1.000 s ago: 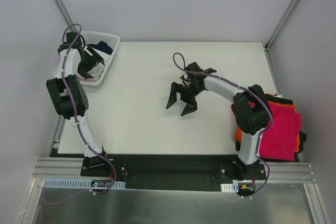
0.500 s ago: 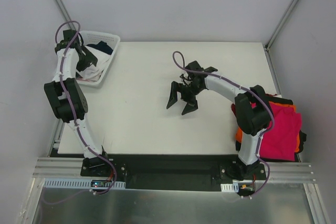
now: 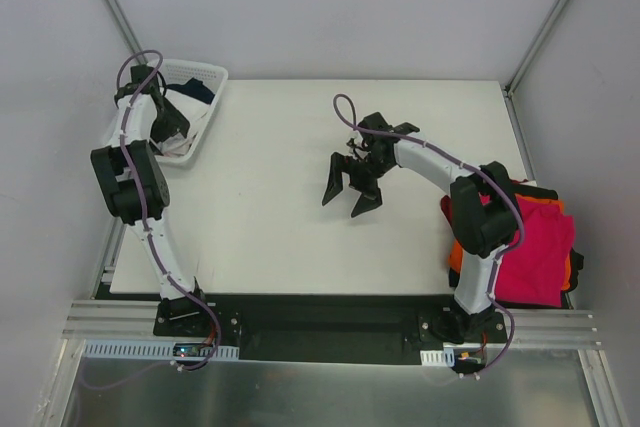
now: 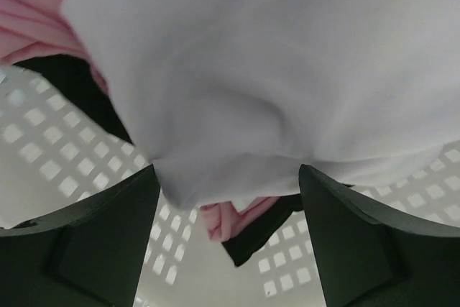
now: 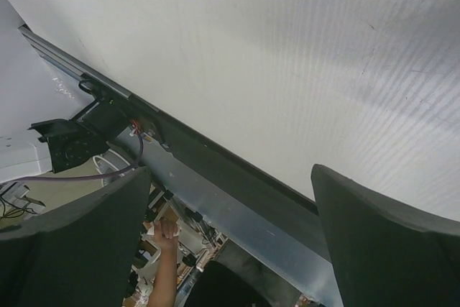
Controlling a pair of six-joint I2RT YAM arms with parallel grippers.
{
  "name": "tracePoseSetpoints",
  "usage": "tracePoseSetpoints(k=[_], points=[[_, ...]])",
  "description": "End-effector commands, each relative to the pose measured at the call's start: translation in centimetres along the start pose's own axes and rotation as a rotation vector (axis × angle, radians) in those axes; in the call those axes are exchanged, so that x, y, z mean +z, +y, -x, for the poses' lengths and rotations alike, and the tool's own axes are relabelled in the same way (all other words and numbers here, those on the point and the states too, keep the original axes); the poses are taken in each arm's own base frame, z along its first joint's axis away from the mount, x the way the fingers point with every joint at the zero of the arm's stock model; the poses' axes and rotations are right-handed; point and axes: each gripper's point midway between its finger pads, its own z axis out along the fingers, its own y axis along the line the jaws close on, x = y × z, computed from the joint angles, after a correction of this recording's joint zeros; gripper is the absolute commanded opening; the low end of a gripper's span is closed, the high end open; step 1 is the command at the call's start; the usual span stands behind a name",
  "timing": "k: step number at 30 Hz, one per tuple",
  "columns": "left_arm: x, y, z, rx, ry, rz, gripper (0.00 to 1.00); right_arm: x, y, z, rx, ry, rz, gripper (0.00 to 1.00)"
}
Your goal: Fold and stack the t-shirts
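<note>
Magenta-red t-shirt [image 3: 540,247] is already stacked on others at the desk's [image 3: 260,217] right edge. Several are left in the basket [image 3: 205,77], where the white t-shirt [image 4: 287,70] is straddled by the open left claw [image 4: 226,177]. The right claw [image 3: 344,205] is held open, empty.

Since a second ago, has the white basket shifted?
No. The basket still sits at the same far-left corner of the table.

basket [image 3: 212,75]: far-left corner of table [image 3: 260,237] | heaped t-shirts [image 3: 182,105]: inside basket | left gripper [image 3: 165,135]: down in basket, heap between its fingers | right gripper [image 3: 350,192]: above table's middle | stacked t-shirts [image 3: 540,247]: table's near-right corner, reaching past right edge
</note>
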Motion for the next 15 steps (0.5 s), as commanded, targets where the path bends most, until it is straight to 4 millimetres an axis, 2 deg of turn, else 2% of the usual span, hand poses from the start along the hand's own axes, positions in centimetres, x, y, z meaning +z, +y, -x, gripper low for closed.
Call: tracePoseSetpoints(k=[1, 3, 5, 6, 7, 9, 10, 15], points=[[1.5, -1.2, 0.0, 0.064, 0.024, -0.032, 0.78, -0.8, 0.6, 0.1, -0.016, -0.003, 0.007, 0.98], [2.1, -1.5, 0.4, 0.076, 0.023, -0.036, 0.76, -0.8, 0.7, 0.3, -0.015, -0.005, 0.01, 0.98], [2.0, -1.7, 0.8, 0.083, 0.015, -0.042, 0.67, -0.7, 0.8, 0.6, -0.009, -0.005, 0.012, 0.98], [1.7, -1.9, 1.1, 0.083, 0.005, -0.049, 0.48, -0.7, 0.8, 0.7, -0.01, -0.004, 0.014, 0.98], [1.1, -2.1, 1.4, 0.081, -0.008, -0.057, 0.37, -0.5, 0.9, 0.7, -0.009, -0.001, 0.014, 0.98], [0.4, -2.2, 1.7, 0.073, -0.02, -0.066, 0.23, -0.5, 1.0, 0.8, -0.006, 0.003, 0.019, 0.98], [-0.4, -2.3, 2.0, 0.07, -0.032, -0.076, 0.13, -0.4, 1.1, 0.9, -0.006, 0.004, 0.022, 0.98], [-2.8, -2.8, 2.2, 0.036, -0.051, -0.125, 0.09, -0.7, 1.5, 1.4, -0.007, -0.003, 0.031, 0.98]])
